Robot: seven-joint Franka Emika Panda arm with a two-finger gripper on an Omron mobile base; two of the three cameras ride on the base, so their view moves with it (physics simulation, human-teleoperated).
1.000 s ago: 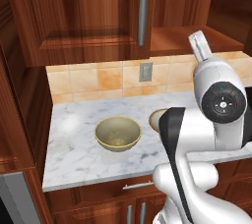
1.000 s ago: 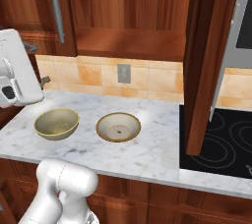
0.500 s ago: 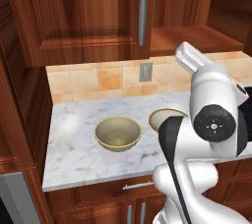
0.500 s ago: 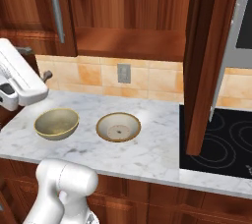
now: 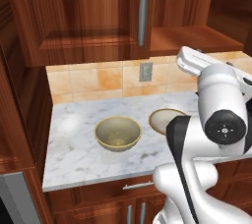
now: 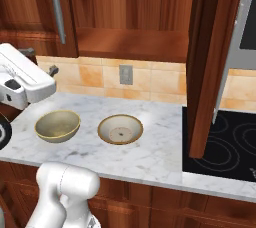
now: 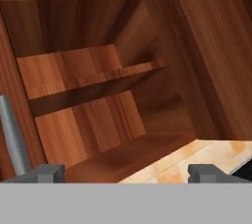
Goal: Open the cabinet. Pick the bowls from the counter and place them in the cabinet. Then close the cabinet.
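The arm had swung over the last second: its wrist, upright in the earlier frames, had tipped forward toward the cabinet, while the bowls and the cabinet kept their places. The cabinet's right door stood wide open, edge-on in front of the stovetop, and its left door remained shut, with its long bar handle beside the opening. The wooden shelf inside carried nothing, as the hand view showed. The gripper was open, its two finger tips well apart and holding nothing, and it pointed into the cabinet interior. Both bowls rested on the surface below the cabinet: the deep bowl to the left and the shallow bowl just beside it, apart and upright. Judged from this arrangement, the opening step was complete at least for the right door, and the arm was turning from the door toward the left one. Neither bowl had yet been lifted, so both placements and the closing of the cabinet remained. The open door hung close to the arm's likely path between surface and shelf, which may call for care.
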